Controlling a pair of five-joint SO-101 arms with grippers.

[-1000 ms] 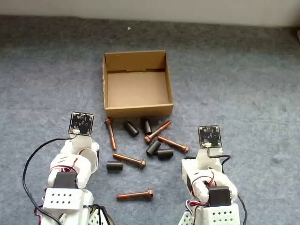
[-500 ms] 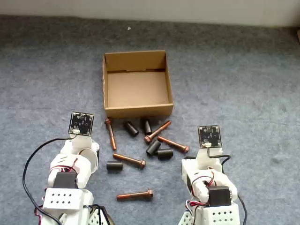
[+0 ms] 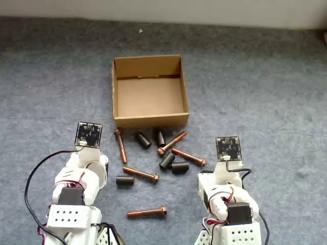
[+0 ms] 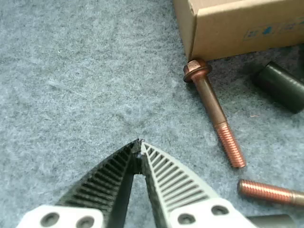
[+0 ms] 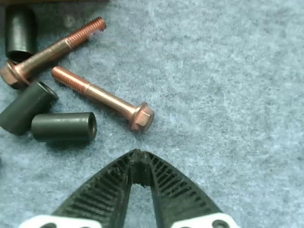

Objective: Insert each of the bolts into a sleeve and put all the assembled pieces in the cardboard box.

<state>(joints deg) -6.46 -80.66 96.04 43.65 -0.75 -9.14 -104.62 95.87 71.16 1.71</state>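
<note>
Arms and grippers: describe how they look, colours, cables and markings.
Both arms, left arm and right arm, have white shells over black motors, red and white wires, and a small black circuit board on top. A black cable loops beside the left arm. The left gripper and right gripper have black, ribbed, wedge-shaped fingers on white mounts.

1. I have the open brown cardboard box [image 3: 149, 121] at 12 o'clock of all the loose parts.
2. By its front wall lies a short black cylindrical sleeve [image 3: 143, 140], with a second sleeve [image 3: 160, 137] at its 3 o'clock.
3. A long copper-coloured metal bolt [image 3: 120, 145] flanks them at 9 o'clock, a second bolt [image 3: 171, 143] at 3.
4. The third sleeve [image 3: 167, 161] and fourth sleeve [image 3: 180, 167] lie at that bolt's 6 o'clock, with the third bolt [image 3: 189, 156] at their 2.
5. The fourth bolt [image 3: 140, 174] lies at their 8, the fifth sleeve [image 3: 124, 180] at its 8 and the fifth bolt [image 3: 147, 212] at its 6.
</note>
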